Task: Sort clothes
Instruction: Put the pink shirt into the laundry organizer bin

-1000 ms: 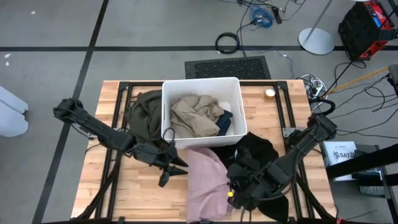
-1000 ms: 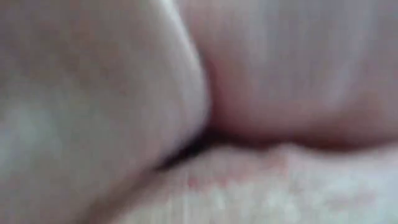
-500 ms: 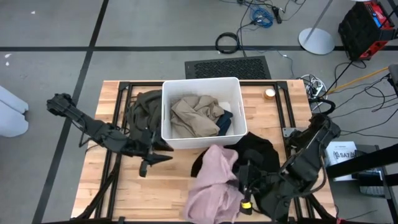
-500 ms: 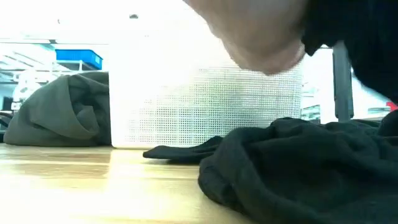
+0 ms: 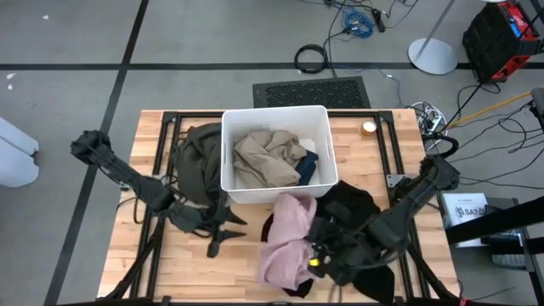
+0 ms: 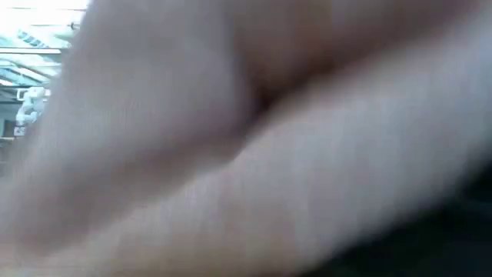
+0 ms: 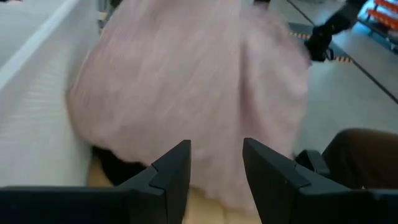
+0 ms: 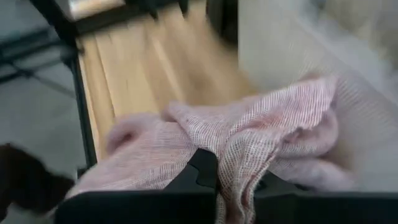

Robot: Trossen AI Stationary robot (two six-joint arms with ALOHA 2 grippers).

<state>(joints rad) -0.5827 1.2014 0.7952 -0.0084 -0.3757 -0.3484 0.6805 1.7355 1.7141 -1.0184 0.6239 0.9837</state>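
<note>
the pink garment [image 5: 287, 240] is gripped by the right hand [image 5: 316, 252] at the near middle of the wooden worktop [image 5: 140, 255], just in front of the white bin [image 5: 228, 184]; in the right wrist view the dark fingers [image 8: 202, 171] are seen pinched shut on a fold of the pink cloth. the garment hangs bunched to the left of that hand, and it fills almost all of the low view. the black garment [image 5: 353, 204] lies on the worktop under and around the right arm, to the right of the pink one and touching it. the beige-khaki garment [image 5: 263, 157] is crumpled inside the bin, with a small part of the dark teal-blue garment [image 5: 306, 164] shown at its right side in the same bin. the olive-green garment [image 5: 195, 161] is heaped on the worktop against the left wall of the bin. the left hand [image 5: 223, 234] is held above bare wood to the left of the pink garment, near the front left corner of the bin; its fingers [image 7: 171, 174] stand apart with nothing between them, and the pink cloth is seen beyond them.
</note>
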